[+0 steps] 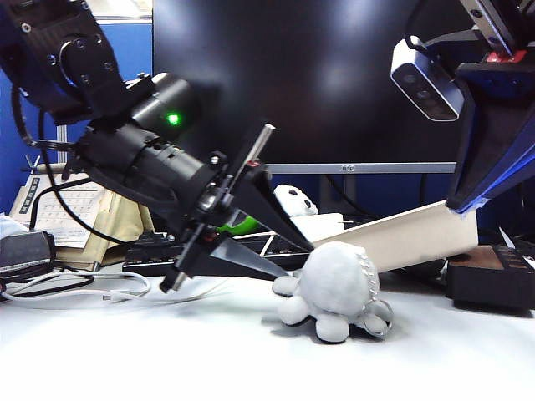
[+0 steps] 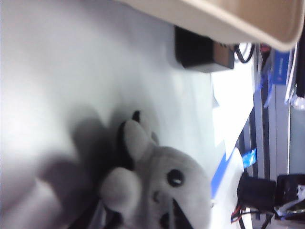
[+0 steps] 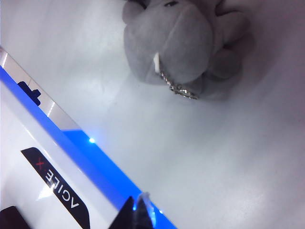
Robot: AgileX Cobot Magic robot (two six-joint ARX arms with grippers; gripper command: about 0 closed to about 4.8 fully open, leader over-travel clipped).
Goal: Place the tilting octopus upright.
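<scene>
Exterior view: left end effector comes in from the upper left, angled down to the right, fingertips just beside the octopus, at its upper-left side. Jaws stand apart, nothing between them; contact with the plush I can't confirm from here.

Octopus sits on the white worktop, centre-right of frame, head tipped over toward the right, tentacles splayed along the bottom, keyring at its lower right. Left wrist view has the octopus in the lower middle of the frame, bead eye visible, face turned toward that camera. Fingers aren't clearly resolved there, too blurred.

Right end effector hangs well apart from the octopus, which is at the top of its wrist frame; only dark tips show at the bottom edge, so whether they're apart or together I can't tell. The chain and ring trail off the plush toward this arm's side.

Judgement: left arm is the nearer one and lined up for the job. Head axis leans away from it, so the move turns on getting around the head and rolling it back over the tentacles.

Clutter: cream tray propped just behind the octopus, second plush and keyboard further back. Tray edge is the thing to clip.
</scene>
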